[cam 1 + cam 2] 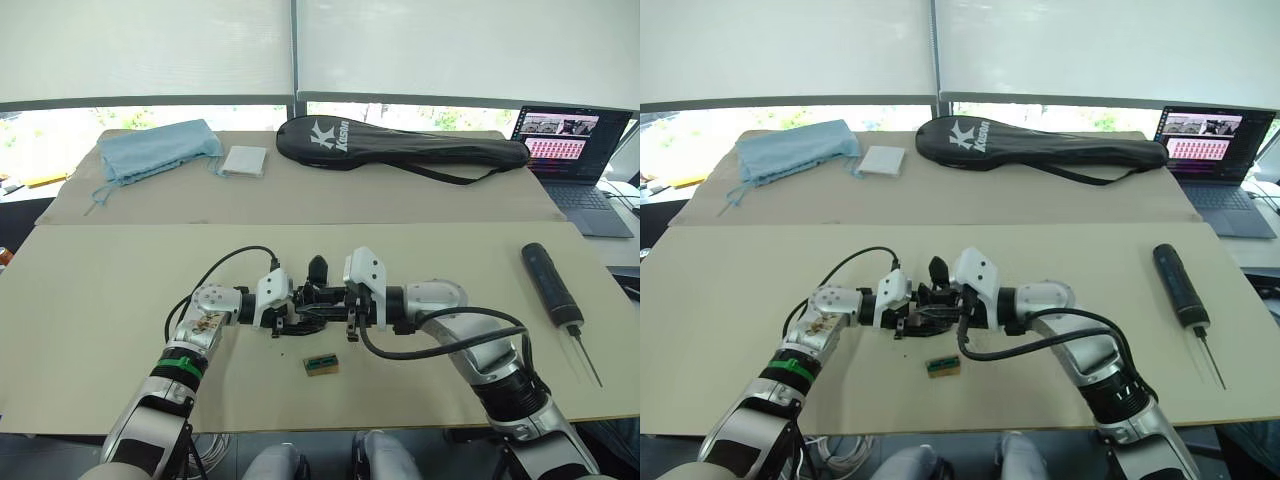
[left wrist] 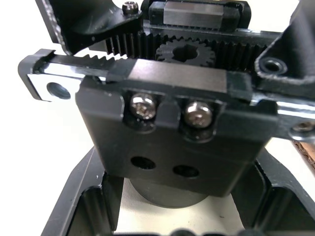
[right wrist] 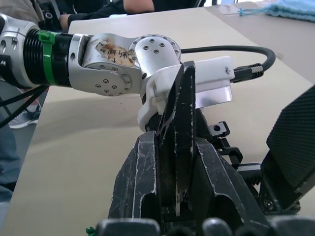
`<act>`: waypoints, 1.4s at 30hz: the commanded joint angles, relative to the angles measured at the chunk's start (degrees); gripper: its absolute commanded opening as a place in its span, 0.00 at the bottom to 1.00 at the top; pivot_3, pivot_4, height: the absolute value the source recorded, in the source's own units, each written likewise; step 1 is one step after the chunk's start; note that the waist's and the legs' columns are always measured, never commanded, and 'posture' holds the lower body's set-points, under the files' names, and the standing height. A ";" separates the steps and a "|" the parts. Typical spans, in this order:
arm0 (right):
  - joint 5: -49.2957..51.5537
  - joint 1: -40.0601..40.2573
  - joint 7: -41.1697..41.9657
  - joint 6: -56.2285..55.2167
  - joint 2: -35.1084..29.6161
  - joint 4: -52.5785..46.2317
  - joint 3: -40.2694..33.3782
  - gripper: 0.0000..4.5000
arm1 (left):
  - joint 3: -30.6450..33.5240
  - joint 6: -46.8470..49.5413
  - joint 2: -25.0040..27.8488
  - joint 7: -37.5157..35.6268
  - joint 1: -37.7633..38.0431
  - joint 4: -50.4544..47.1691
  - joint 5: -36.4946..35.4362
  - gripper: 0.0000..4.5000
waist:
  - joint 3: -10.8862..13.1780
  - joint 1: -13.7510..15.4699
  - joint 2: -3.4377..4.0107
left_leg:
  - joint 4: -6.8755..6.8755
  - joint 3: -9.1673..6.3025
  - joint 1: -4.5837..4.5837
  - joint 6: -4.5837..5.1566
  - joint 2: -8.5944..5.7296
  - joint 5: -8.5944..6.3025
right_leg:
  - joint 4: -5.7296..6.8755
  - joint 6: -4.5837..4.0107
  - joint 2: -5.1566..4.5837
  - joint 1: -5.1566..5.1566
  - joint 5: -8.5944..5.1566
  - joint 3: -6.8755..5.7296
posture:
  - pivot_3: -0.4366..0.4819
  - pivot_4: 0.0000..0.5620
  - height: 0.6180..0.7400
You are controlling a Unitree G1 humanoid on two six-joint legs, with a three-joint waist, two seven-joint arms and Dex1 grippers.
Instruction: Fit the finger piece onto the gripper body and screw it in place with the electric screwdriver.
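Left eye view, frame centre: left gripper [image 1: 283, 318] clamped around chunky black gripper body [image 2: 172, 147] (rack and gear exposed); right gripper [image 3: 170, 187] pinching tapered black plastic finger piece [image 3: 179, 128]. Dark cylindrical electric screwdriver [image 1: 552, 286] lying far right.

blk gripper body [image 2: 177, 142], silver screws [image 2: 143, 105]

You had both grippers meeting at the middle of the near table [image 1: 100, 300], the left gripper [image 1: 285, 312] left of the gripper body [image 1: 318, 297], the right gripper [image 1: 350, 310] right of it. The small block [image 1: 321, 364] lay just in front of them. The electric screwdriver [image 1: 553, 288] lay well apart to the right. Behind, on the far table, the cloth [image 1: 155, 150] sat left, the pad [image 1: 245, 161] beside it, the racket bag [image 1: 400, 143] centre, the laptop [image 1: 580, 160] right.
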 commanded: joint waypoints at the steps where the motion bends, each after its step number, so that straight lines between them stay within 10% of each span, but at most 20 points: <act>1: 0.91 1.14 0.97 3.83 -1.19 -0.52 0.98 0.32 | -1.13 0.56 0.07 0.03 1.02 0.38 0.87 0.53 | 0.00 0.08 0.00 | -0.01 0.00 0.00 0.00 0.00 0.00 | 0.00 0.00 -0.01 0.00 0.00 0.00 | 0.48 0.27 1.00; 10: 1.13 -0.59 1.77 -4.24 -0.24 -1.38 -2.42 1.00 | -1.10 -0.08 -0.16 0.67 0.84 0.91 1.12 0.53 | 0.01 0.10 -0.02 | 0.02 0.02 -0.11 0.01 -0.02 0.00 | 0.03 0.00 -0.01 -0.12 0.00 0.03 | 0.48 0.27 1.00; 20: 4.26 -0.46 7.31 -11.46 -0.46 -2.15 -5.46 1.00 | -0.35 0.16 -0.78 2.46 0.84 1.94 0.85 0.53 | 0.01 0.44 -0.02 | 0.00 0.00 -0.13 0.02 -0.02 0.00 | -0.01 0.00 -0.01 -0.11 0.00 0.01 | 0.48 0.27 1.00; 25: 7.90 0.10 9.94 -15.60 0.81 -2.72 -8.43 1.00 | 0.52 0.20 -1.14 4.05 0.79 2.19 0.55 0.98 | 0.01 0.56 -0.01 | 0.01 0.00 -0.12 0.03 -0.02 -0.01 | -0.01 0.00 -0.02 -0.10 0.00 0.01 | 0.48 0.27 1.00; 42: 13.89 23.42 8.09 -19.87 -12.65 -14.28 -35.27 1.00 | 16.85 0.57 13.78 -1.07 15.86 -18.70 -15.95 0.98 | 0.12 0.65 -0.01 | -0.20 0.00 -0.22 -0.05 0.07 -0.10 | -0.07 -0.07 -0.06 -0.25 -0.05 0.03 | 0.48 0.27 1.00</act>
